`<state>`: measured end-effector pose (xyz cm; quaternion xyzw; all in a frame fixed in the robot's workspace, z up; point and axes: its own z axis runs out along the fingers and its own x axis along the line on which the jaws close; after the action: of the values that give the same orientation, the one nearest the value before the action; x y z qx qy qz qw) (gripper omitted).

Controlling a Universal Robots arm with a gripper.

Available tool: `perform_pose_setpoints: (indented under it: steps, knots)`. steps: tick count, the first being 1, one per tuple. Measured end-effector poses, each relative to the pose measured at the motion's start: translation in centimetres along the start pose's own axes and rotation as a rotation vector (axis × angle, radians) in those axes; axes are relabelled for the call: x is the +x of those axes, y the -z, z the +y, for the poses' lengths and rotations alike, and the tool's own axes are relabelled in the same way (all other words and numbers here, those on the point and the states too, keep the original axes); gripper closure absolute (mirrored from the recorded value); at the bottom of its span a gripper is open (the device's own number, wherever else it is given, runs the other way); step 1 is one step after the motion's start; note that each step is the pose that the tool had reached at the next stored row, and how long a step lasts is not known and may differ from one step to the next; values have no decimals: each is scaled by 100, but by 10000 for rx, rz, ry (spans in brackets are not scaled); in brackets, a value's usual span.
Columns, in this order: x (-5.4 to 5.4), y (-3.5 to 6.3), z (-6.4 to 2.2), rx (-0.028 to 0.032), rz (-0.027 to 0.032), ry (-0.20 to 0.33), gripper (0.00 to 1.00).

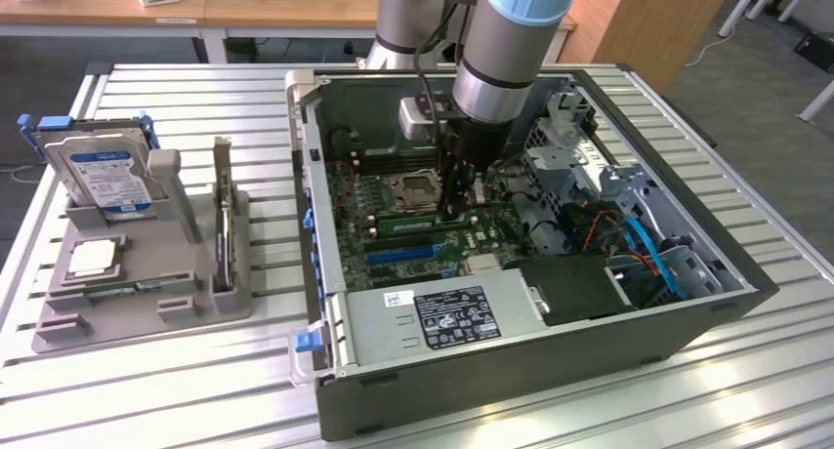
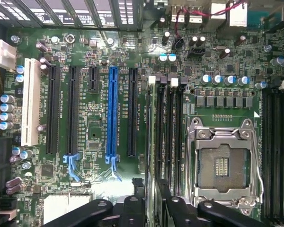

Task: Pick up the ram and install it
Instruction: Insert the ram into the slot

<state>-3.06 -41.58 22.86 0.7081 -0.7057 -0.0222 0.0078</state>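
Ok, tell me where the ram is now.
In the wrist view, the ram stands slotted into the motherboard, between the CPU socket and the expansion slots, with the tool at one end.

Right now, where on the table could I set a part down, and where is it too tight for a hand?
Free: the slatted metal table in front of the grey parts holder, and the strip on the exterior view's right of the open black computer case. Crowded: inside the case around the tool, beside the blue cables.
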Motion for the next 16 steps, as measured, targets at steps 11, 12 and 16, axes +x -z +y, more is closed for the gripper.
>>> perform_pose_setpoints:
  steps: [11,12,16]
  knots:
    - [-6,288,12,-1,3,0,75]
    - [-6,314,13,-1,3,0,75]
    - [-8,410,17,0,6,0,75]
